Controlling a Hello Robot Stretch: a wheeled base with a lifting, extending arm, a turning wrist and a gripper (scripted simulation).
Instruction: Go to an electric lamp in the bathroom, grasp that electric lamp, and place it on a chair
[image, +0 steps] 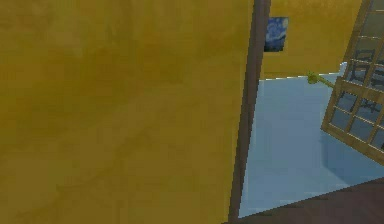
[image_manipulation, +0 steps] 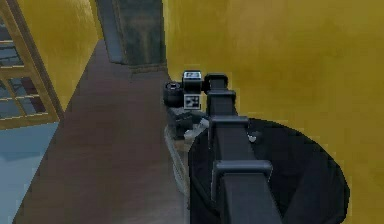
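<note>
**Forward view close against yellow wall (image: 120, 100)**

Noted a dark door post (image: 250, 110) right of the wall, pale blue floor (image: 290, 150) beyond, a framed picture (image: 277, 33) on the far wall, and a glazed wooden door (image: 360, 90) at the right edge. Recorded, in the arm side view, the arm (image_manipulation: 235, 150) rising over brown floor (image_manipulation: 110, 140) beside a side wall (image_manipulation: 290, 60), with the gripper (image_manipulation: 178, 100) at its far end. Could not tell the jaws' state, nor whether anything was held. Could not tell where the electric lamp stood.
</note>
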